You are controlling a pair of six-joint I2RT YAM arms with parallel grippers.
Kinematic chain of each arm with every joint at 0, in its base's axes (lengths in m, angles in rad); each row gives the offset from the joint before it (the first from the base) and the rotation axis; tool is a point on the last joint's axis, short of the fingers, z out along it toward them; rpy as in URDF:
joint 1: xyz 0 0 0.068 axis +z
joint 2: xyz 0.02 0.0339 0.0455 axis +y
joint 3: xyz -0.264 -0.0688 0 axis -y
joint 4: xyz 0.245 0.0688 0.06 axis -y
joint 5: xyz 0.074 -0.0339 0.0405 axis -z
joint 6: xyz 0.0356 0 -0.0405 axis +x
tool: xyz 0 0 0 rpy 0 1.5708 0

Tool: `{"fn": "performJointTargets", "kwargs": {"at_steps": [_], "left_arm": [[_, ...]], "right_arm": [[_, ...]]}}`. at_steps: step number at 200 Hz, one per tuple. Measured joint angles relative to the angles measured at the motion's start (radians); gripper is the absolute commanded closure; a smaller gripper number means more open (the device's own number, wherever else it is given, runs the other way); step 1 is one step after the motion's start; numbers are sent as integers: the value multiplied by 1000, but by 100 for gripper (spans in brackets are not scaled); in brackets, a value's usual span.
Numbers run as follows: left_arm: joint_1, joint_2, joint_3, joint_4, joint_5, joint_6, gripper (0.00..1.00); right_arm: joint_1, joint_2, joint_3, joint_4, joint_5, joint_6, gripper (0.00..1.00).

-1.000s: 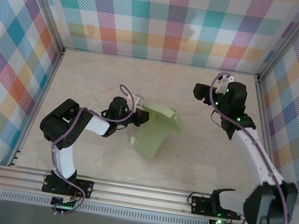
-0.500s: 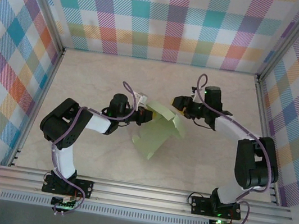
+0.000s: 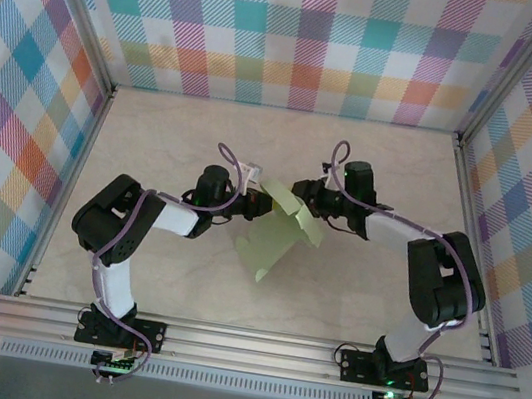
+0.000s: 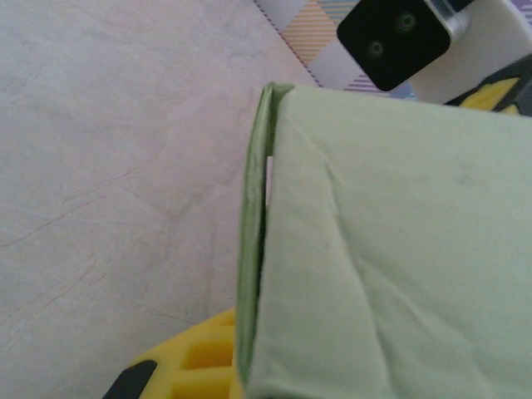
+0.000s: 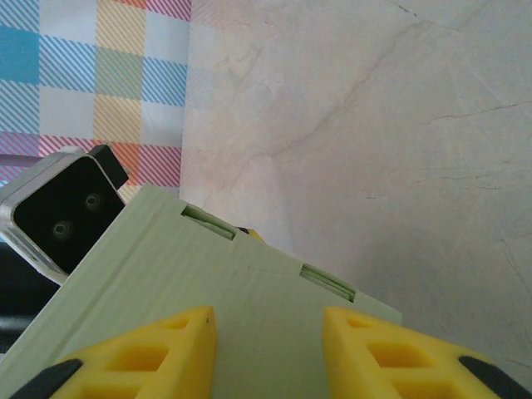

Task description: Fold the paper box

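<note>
Top external, from the left: what has the card?

The left gripper (image 3: 249, 197) is clamped on the left edge of the paper box (image 3: 274, 246). The box is a pale green sheet, partly folded, in the middle of the table (image 3: 154, 141).

And on the right?

The right gripper (image 3: 300, 189) is at the sheet's far right flap. In the right wrist view its yellow fingers (image 5: 133, 353) stand spread apart over the card, near two slots (image 5: 328, 283).

Left wrist?

A doubled, folded edge of the card above one yellow finger (image 4: 195, 366).

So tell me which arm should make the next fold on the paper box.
Right, probably. The right gripper sits open at the paper box's upper flap, while the left gripper is busy gripping its other edge.
</note>
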Motion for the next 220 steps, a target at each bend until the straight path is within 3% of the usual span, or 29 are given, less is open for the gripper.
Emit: {"fn": "performJointTargets", "kwargs": {"at_steps": [50,79,98,123,162,220], "left_arm": [[0,15,5,-37,-18,-27,100],[0,11,30,-129,-24,34,100],[0,-6,108,-319,-53,133,100],[0,-41,217,-566,-124,290,100],[0,-50,431,-1032,-204,575,100],[0,70,810,-1630,-394,885,100]], "right_arm": [[21,19,-8,14,56,10,61],[19,11,-8,-53,107,-38,44],[-15,-23,-8,-129,142,-81,33],[-98,-121,-8,-206,163,-141,26],[-205,-262,6,-300,207,-256,25],[-214,-280,45,-399,229,-364,24]]}}
